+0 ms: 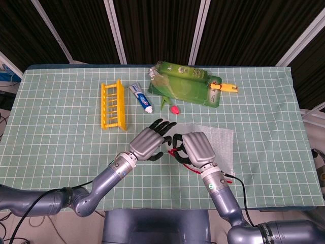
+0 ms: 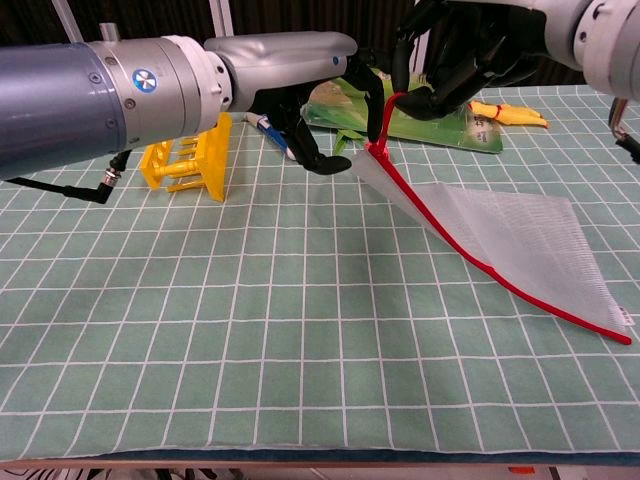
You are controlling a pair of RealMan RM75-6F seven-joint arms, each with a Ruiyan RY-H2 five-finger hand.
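Observation:
A clear mesh bag (image 1: 219,145) (image 2: 510,232) with a red zipper edge lies on the green gridded mat, its near-left corner lifted off the surface. My right hand (image 1: 196,148) (image 2: 462,52) pinches the red pull loop (image 2: 384,112) at that corner and holds it up. My left hand (image 1: 151,143) (image 2: 322,128) hovers just left of the raised corner with its dark fingers spread. They reach toward the bag's edge and hold nothing. Whether the fingertips touch the mesh I cannot tell.
A yellow rack (image 1: 112,105) (image 2: 190,152) stands at the left, and a toothpaste tube (image 1: 142,97) lies beside it. At the back are a green package (image 1: 185,87) (image 2: 440,125), a yellow toy (image 1: 227,88) (image 2: 510,114) and a small red object (image 1: 174,109).

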